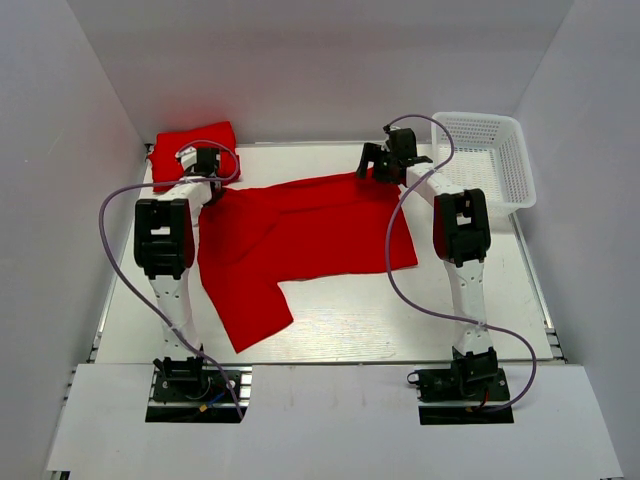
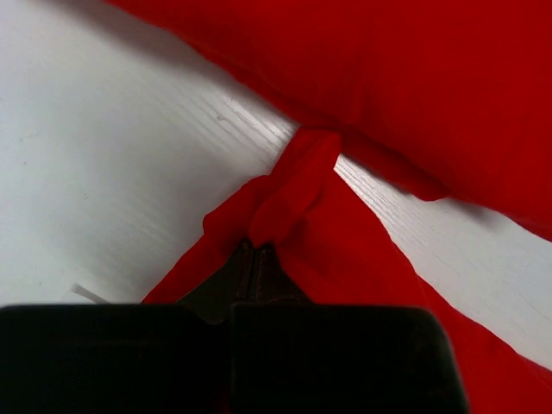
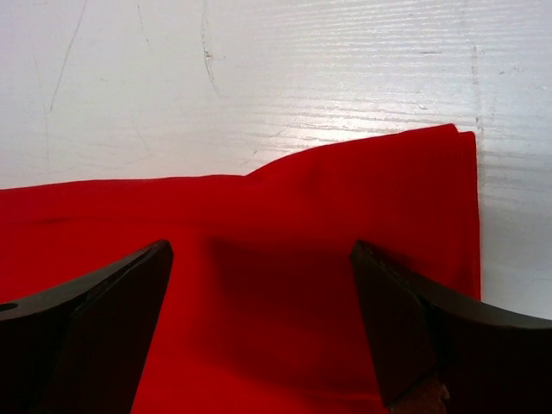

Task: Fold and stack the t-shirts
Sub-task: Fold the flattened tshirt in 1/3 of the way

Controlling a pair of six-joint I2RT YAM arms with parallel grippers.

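Observer: Cloth is pinched in the left tool [image 2: 257, 259], shut on a thin ridge of the shirt [image 1: 300, 235] at its far left edge. The shirt is spread, rumpled, across the middle of the desk [image 1: 400, 320].

Checker: How is the right tool [image 3: 259, 250] set?

Observer: It is held wide over the shirt's far right corner, with nothing gripped. The corner is seen beyond its right jaw, flat on the desk.

Checker: What is to be feared, then?

Observer: So little cloth is caught on the left that it could be pulled free once the edge is lifted or stretched. If the right side is closed too high, only air is taken, or a single layer, and the fold would be dragged askew by one side alone.

Checker: And the folded shirt [image 1: 195, 145]?

Observer: It is parked at the far left corner, just beside the left tool. It could be snagged or nudged open if that tool is swung outward. The basket [image 1: 490, 160] is placed near the right tool and could be knocked by a wide sweep.
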